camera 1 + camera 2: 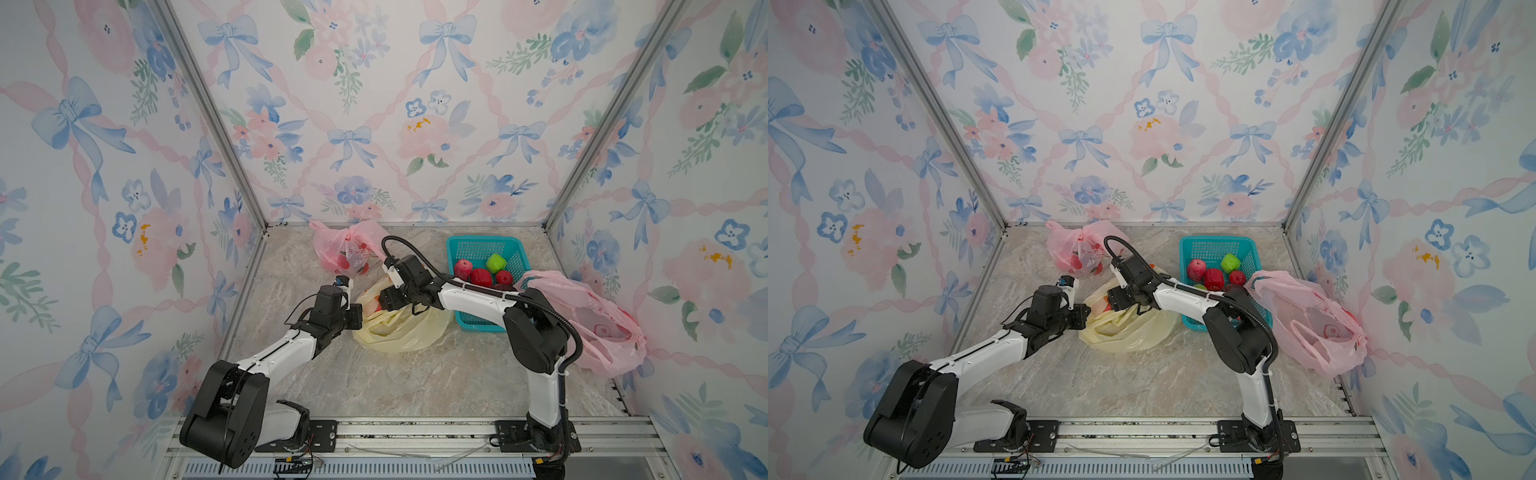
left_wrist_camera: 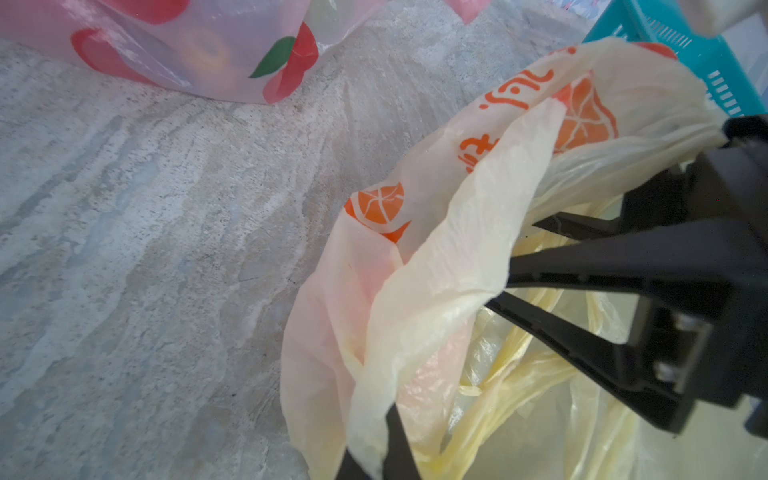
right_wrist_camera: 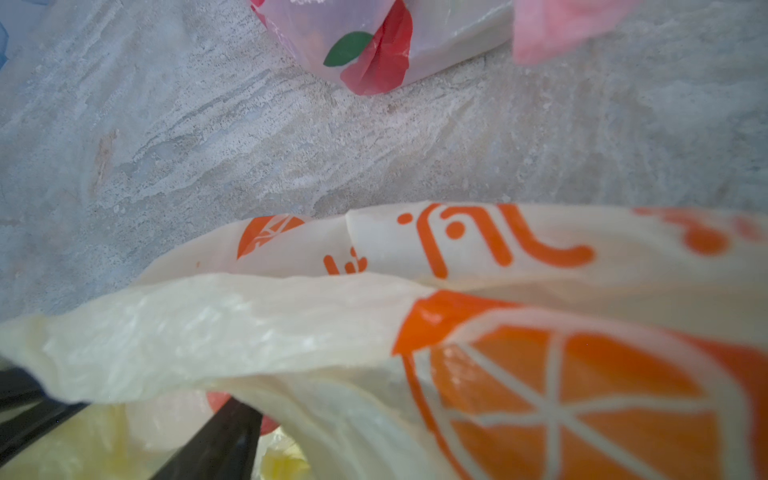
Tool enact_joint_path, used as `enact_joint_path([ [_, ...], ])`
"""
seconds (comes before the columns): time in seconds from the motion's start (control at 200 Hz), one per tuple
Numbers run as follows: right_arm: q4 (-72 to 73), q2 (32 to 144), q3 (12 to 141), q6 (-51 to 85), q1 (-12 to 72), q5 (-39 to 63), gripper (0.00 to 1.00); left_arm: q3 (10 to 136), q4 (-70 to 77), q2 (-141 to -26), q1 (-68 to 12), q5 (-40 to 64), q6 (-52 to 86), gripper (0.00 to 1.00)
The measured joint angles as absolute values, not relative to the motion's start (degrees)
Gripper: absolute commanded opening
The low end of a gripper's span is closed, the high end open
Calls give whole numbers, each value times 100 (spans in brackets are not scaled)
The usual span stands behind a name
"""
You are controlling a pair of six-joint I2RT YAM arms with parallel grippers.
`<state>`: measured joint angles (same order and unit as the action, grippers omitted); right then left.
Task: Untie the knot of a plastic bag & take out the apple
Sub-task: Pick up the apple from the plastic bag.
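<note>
The yellow bag [image 1: 401,328] is seen at frame centre on the marble table [image 1: 374,382], mouth pulled open. Its left rim is pinched by the closed left fingers [image 2: 505,286]. The right fingers [image 3: 137,436] are spread apart inside the bag mouth, near a red apple [image 1: 379,308] that is partly hidden. Further back at right, a teal basket [image 1: 482,245] of fruit is seen; a pink bag [image 1: 345,249] lies behind, upper centre.
</note>
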<state>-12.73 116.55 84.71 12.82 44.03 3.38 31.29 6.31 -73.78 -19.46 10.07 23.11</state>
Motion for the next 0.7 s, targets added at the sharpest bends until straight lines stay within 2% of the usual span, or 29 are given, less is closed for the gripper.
enact_joint_path([
  [0.405, -1411, 12208, 8914, 1240, 4403, 139, 75, 3140, 628, -7376, -1946, 1037, 2296, 0],
  [0.7, -1393, 12261, 8965, 1210, 4403, 132, 57, 3140, 609, -7317, -1933, 1017, 2294, 0],
])
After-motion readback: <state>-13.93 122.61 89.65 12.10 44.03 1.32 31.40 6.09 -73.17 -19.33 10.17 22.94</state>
